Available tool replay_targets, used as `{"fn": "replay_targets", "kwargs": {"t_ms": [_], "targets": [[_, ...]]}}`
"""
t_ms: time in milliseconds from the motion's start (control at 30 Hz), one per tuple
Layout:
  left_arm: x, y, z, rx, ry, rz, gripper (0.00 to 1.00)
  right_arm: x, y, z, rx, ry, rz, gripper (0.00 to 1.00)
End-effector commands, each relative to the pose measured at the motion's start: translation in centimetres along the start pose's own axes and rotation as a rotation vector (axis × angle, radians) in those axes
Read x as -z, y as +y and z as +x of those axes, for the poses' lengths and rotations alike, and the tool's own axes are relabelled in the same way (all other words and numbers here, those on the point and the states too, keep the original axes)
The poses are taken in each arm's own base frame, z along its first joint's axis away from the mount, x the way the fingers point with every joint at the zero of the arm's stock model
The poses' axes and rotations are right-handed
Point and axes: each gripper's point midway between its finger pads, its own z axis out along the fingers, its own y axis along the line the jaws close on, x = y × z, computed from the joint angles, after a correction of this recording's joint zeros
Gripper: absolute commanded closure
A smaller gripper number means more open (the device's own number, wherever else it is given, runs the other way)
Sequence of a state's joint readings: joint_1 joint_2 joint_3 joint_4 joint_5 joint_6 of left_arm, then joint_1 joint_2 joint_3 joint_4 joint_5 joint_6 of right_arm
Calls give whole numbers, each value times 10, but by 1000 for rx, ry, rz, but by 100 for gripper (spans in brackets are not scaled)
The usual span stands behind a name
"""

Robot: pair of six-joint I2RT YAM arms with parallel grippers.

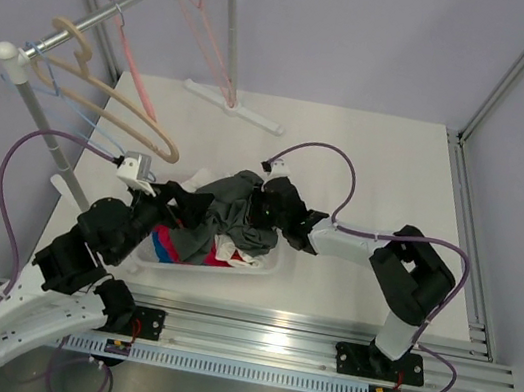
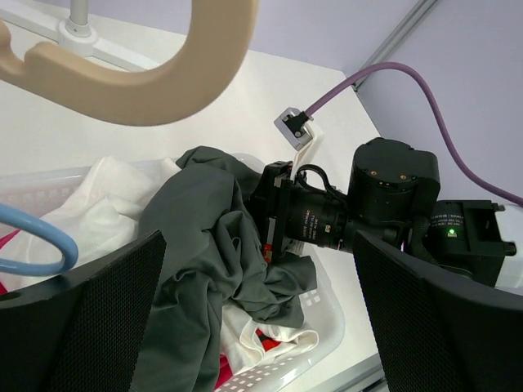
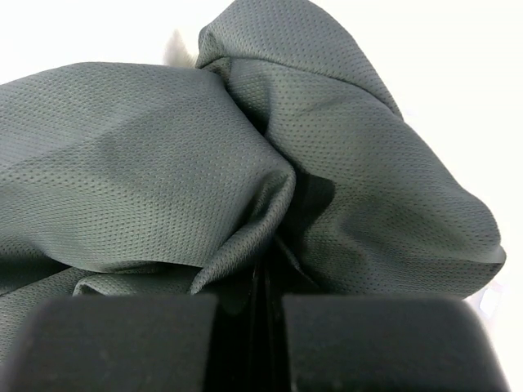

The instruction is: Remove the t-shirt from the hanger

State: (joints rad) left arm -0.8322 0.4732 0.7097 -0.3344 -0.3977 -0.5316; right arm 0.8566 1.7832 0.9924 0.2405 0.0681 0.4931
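Note:
The dark grey t-shirt lies crumpled on top of the clothes in a white basket. No hanger shows inside it. It also shows in the left wrist view and fills the right wrist view. My right gripper is shut on a fold of the t-shirt at the pile's right side. My left gripper is open and empty, hovering over the basket's left side. The thin salmon-pink hanger hangs bare on the rail at the back.
A clothes rail on two posts crosses the back left. On it hang a chunky beige hanger, a thicker pink hanger and a blue one. White and red clothes lie under the t-shirt. The beige hanger hangs close above my left gripper.

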Motion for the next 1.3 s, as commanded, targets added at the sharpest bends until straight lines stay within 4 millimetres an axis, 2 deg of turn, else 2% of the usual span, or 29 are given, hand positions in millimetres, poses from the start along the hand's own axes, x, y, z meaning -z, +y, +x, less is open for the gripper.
{"fn": "replay_targets", "kwargs": {"t_ms": [0,100,200,233,267,300,333,367,433,467,500,533,567,600,667,700,767,800,833,867,900,933,967,1000,1067,1100,1267], "targets": [[-2,-10,-23,14,-79,26,1,5,5,3,36,12,-2,100],[-3,-14,-23,-10,-61,36,1,16,10,-15,51,-9,12,100],[-4,-18,-25,-27,-44,45,1,36,13,-47,73,-55,58,97],[-4,-21,-28,-34,-42,49,1,48,17,-66,87,-101,68,87],[-3,-23,-27,-41,-33,61,1,58,16,-74,98,-90,98,81],[-3,-25,-28,-48,-30,70,1,71,18,-90,103,-126,115,76],[-4,-28,-28,-54,-23,78,1,82,25,-107,114,-157,111,65],[-2,-33,-30,-58,-15,101,1,90,22,-108,123,-143,131,60],[-1,-38,-31,-83,-2,127,1,111,26,-131,122,-186,155,50],[0,-42,-32,-90,12,140,1,119,21,-129,128,-166,184,35],[1,-45,-34,-98,17,148,1,131,20,-137,128,-191,196,27],[2,-48,-35,-102,22,161,1,140,17,-138,130,-183,211,20],[4,-52,-39,-106,24,176,1,146,16,-138,125,-182,218,5],[6,-55,-40,-117,29,192,1,160,17,-142,118,-195,213,1],[10,-61,-32,-125,81,230,1,176,9,-135,97,-171,239,0],[12,-61,-27,-127,100,239,1,196,7,-141,78,-208,243,0],[15,-56,-19,-130,124,236,1,211,-2,-132,52,-222,257,1],[13,-52,-11,-139,140,225,1,230,-8,-134,20,-267,259,0],[13,-48,-9,-146,142,212,1,240,-11,-131,11,-277,258,1],[13,-47,-7,-153,144,211,1,261,-8,-135,-7,-320,221,1],[15,-47,-2,-153,156,227,1,264,-14,-125,-7,-312,220,1],[17,-49,-1,-151,157,242,1,272,-16,-124,-7,-328,209,0],[18,-50,0,-149,154,257,1,289,-16,-125,-16,-370,182,0],[21,-51,1,-147,153,271,1,291,-22,-117,-1,-364,185,1],[23,-53,0,-142,139,287,1,305,-26,-115,-4,-397,173,1],[25,-53,-2,-139,128,296,1,303,-32,-107,-1,-385,188,0],[23,-55,9,-145,133,333,1,308,-37,-98,-16,-425,158,0]]}}
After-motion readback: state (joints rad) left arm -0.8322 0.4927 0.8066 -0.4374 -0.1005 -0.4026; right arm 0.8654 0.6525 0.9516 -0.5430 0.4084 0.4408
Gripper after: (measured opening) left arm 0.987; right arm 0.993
